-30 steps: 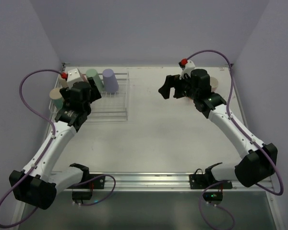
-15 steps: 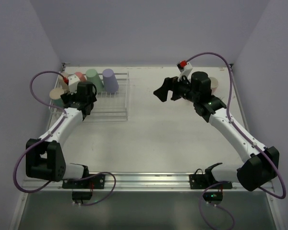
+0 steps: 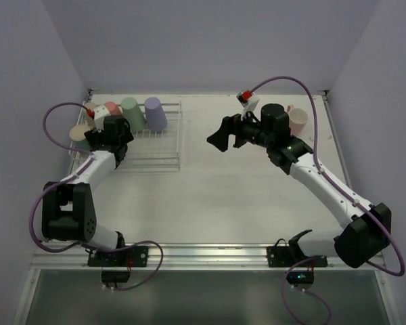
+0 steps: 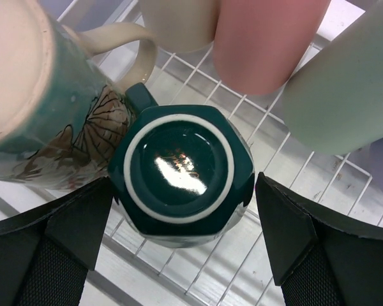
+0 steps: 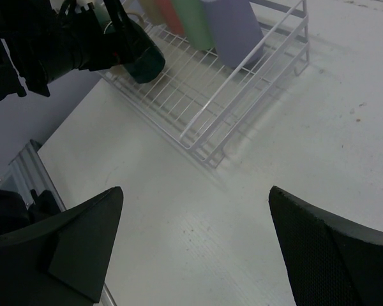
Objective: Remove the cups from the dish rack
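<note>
Your left arm (image 3: pixel 88 172) is folded back tight. The left gripper (image 4: pixel 185 239) angles down into the dish rack (image 3: pixel 159 152) at upper left, fingers spread, flanking the upturned dark green cup (image 4: pixel 180 167). Your right arm (image 3: pixel 321 183) stretches toward frame center, with the right gripper (image 3: pixel 224 135) wide apart and empty above the table (image 3: pixel 210 196).

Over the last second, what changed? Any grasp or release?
The left arm folded its elbow back toward its base, and the left fingers settled either side of the dark green cup in the dish rack, open and not gripping. The right arm swung left toward the rack, right fingers open and empty, uncovering the pink mug behind it. Nothing was taken or released. The rack and its load stayed put.
</note>
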Robot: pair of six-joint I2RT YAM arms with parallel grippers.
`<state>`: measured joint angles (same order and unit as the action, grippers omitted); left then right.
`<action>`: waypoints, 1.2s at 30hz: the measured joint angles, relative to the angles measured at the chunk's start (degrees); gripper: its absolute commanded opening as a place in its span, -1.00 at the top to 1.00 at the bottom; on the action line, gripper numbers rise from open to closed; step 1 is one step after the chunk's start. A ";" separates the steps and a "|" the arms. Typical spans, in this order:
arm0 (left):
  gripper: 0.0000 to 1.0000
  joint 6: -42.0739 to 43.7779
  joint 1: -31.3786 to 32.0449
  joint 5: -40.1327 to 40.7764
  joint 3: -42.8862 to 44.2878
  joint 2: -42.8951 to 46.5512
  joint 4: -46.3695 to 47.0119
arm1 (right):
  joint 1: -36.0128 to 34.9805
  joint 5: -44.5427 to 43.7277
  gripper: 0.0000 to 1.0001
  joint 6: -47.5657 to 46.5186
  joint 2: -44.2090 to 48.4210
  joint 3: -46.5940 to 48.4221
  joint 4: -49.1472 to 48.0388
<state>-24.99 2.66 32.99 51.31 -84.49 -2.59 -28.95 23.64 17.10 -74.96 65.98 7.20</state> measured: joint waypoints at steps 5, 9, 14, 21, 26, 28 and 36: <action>-1.00 1.68 -0.02 -0.46 0.66 -2.49 1.73 | -0.81 0.15 -0.98 -0.28 -1.29 0.00 -0.04; -1.00 2.45 -0.02 -0.46 1.09 -4.39 2.32 | -1.05 0.15 -0.98 -0.57 -1.64 0.00 -0.04; -0.86 3.56 -0.02 -0.44 1.09 -5.62 2.93 | -1.16 0.15 -0.98 -0.66 -1.64 0.00 -0.07; 0.03 4.85 -0.07 -1.33 1.09 -5.40 4.20 | -1.60 0.15 -0.98 -0.66 -1.64 0.00 -0.09; 0.22 5.14 -0.07 -2.62 0.15 -3.26 3.76 | -2.36 0.15 -0.98 -0.63 -1.75 0.00 -0.17; 0.27 5.05 -0.07 -3.37 -0.61 -1.66 3.67 | -2.73 0.15 -0.98 -0.55 -2.10 0.02 -0.44; 0.37 2.75 0.44 -8.72 -3.26 10.80 0.61 | -6.14 -0.42 -0.93 8.28 -3.69 -1.18 -7.74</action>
<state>-22.24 3.09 24.27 48.05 -73.69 -1.98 -35.09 23.22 25.39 -78.65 64.79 -0.54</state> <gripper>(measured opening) 0.836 0.969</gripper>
